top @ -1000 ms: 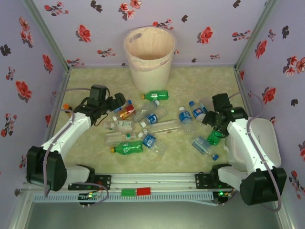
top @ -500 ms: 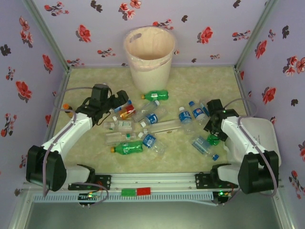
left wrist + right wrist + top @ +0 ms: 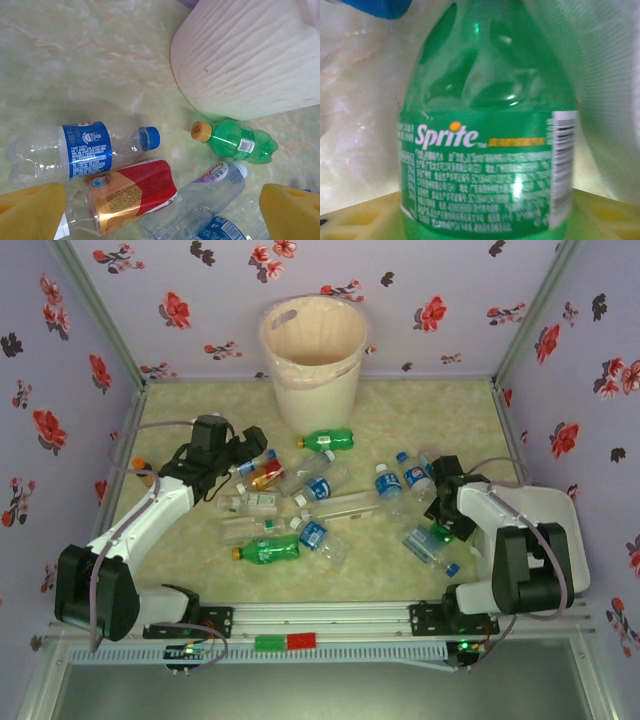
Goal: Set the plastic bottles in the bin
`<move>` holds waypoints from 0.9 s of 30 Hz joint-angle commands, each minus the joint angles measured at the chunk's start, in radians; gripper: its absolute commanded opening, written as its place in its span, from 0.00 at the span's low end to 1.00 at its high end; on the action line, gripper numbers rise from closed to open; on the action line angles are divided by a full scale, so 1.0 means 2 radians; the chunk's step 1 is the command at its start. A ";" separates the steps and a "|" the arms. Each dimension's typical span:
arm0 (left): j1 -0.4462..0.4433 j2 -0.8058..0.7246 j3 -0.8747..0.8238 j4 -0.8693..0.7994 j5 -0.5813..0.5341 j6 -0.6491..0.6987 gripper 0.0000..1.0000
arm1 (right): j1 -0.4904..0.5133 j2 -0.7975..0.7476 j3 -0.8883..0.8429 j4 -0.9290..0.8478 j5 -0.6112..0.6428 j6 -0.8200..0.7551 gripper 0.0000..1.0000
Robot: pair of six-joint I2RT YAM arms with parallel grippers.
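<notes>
The plastic bottles lie scattered mid-table: clear ones with blue labels (image 3: 318, 487), a green one (image 3: 326, 440) by the bin (image 3: 318, 400), and another green one (image 3: 265, 551) near the front. My left gripper (image 3: 245, 454) hangs open above a red-and-gold labelled bottle (image 3: 130, 192), with a blue-labelled bottle (image 3: 85, 150) and a clear bottle (image 3: 215, 190) either side of it. My right gripper (image 3: 443, 519) is partly open round a green Sprite bottle (image 3: 485, 150), whose body sits between the yellow pads (image 3: 365, 217). The bin's ribbed wall (image 3: 250, 55) stands just beyond the left gripper.
Flowered walls enclose the table on three sides. A white open bin sits at the right edge behind the right arm. A small orange-capped object (image 3: 140, 466) lies by the left wall. Bare green tabletop (image 3: 440, 410) lies right of the bin.
My right gripper has moved down onto the green Sprite bottle and is partly open round it. The left gripper has barely shifted and stays open.
</notes>
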 commanded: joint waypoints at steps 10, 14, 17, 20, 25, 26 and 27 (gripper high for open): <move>0.004 -0.001 -0.013 0.025 -0.028 -0.007 0.99 | -0.004 -0.026 0.009 -0.007 0.013 -0.006 0.55; 0.019 0.000 -0.016 0.028 -0.029 -0.010 0.99 | -0.003 -0.078 0.050 -0.041 0.011 -0.025 0.52; 0.034 -0.004 -0.020 0.035 -0.028 -0.010 1.00 | -0.003 -0.114 0.086 -0.043 -0.010 -0.041 0.49; 0.052 -0.010 -0.027 0.039 -0.024 -0.010 0.99 | -0.002 -0.126 0.131 -0.020 -0.051 -0.052 0.47; 0.082 -0.027 -0.044 0.044 -0.011 -0.010 1.00 | 0.020 -0.081 0.244 0.013 -0.095 -0.052 0.45; 0.088 -0.031 -0.048 0.045 -0.008 -0.011 1.00 | 0.029 -0.066 0.271 0.023 -0.101 -0.052 0.45; 0.093 -0.034 -0.052 0.044 -0.005 -0.011 0.99 | 0.037 -0.053 0.292 0.033 -0.106 -0.052 0.45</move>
